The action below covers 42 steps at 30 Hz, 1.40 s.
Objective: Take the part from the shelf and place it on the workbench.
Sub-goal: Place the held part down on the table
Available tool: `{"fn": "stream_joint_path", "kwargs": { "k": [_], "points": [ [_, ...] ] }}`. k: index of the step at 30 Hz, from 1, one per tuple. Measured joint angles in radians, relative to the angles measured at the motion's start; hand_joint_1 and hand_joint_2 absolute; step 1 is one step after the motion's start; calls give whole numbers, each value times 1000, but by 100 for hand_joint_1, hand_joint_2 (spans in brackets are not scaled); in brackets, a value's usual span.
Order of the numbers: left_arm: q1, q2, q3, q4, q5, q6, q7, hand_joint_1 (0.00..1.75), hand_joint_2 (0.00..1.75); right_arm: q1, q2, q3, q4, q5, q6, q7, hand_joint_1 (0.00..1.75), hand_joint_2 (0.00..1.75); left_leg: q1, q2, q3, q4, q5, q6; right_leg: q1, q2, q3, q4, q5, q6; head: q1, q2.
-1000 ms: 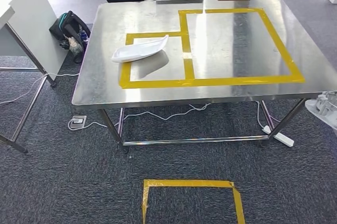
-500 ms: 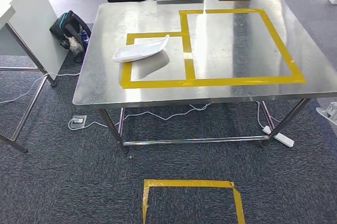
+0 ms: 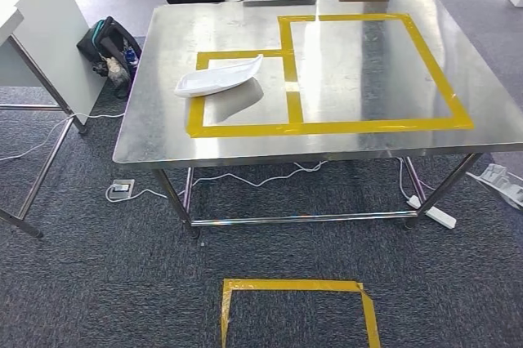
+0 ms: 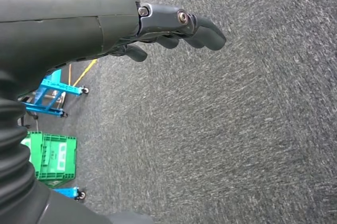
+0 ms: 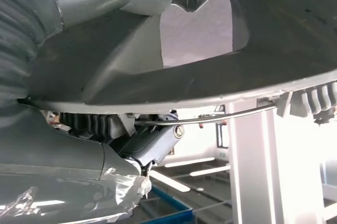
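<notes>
The right robot hand [image 5: 152,142] held the grey part [image 5: 190,77] tight and had dipped a bit lower beside the counter [image 3: 364,70], so the part was not put down yet, while the left robot hand [image 4: 175,27] hung loose with nothing in it

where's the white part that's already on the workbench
In the head view the white part lies on the left half of the steel workbench, across the upper left corner of the smaller yellow tape rectangle, left of the larger taped rectangle.
</notes>
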State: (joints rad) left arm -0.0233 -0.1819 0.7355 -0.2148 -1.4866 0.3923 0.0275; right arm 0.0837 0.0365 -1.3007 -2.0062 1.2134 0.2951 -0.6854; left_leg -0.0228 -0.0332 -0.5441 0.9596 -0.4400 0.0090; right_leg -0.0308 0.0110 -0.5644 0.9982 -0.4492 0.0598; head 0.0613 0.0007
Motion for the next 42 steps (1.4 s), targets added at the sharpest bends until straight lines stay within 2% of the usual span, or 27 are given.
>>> {"fn": "stream_joint_path", "kwargs": {
  "k": [4,12,19,25,33,39,42],
  "points": [
    [-3,2,0,0,0,-5,0,0,175,5,-10,65,31,-6,-34,63,175,175,0,0,0,0,0,0,0,0,0,0,0,0,0,0],
    [-7,6,0,0,0,-11,5,0,175,27,-68,238,68,-77,-149,217,175,175,0,0,1,0,0,0,0,0,0,0,1,1,0,0],
    [-10,6,-4,0,0,-17,6,0,175,60,-98,443,102,-67,-285,356,175,175,0,0,0,0,1,0,0,0,0,0,1,1,0,0],
    [-14,6,-5,0,0,-20,4,0,175,60,-188,680,138,-42,-359,503,175,175,0,0,0,0,2,1,0,0,0,-1,1,2,0,0],
    [-14,7,-5,0,0,-29,11,0,175,48,-272,862,157,1,-371,538,175,175,0,0,-2,0,2,3,0,0,0,-1,2,2,0,0],
    [-17,7,-5,0,0,-32,15,0,175,-21,-342,1042,178,73,-353,581,175,175,0,0,-1,0,4,4,0,-1,-1,-1,3,2,0,0],
    [-17,7,-5,0,0,-33,15,0,175,-46,-364,1098,185,77,-350,587,175,175,0,-1,-2,0,5,5,0,-3,-1,-1,4,2,0,0]
  ]
}}
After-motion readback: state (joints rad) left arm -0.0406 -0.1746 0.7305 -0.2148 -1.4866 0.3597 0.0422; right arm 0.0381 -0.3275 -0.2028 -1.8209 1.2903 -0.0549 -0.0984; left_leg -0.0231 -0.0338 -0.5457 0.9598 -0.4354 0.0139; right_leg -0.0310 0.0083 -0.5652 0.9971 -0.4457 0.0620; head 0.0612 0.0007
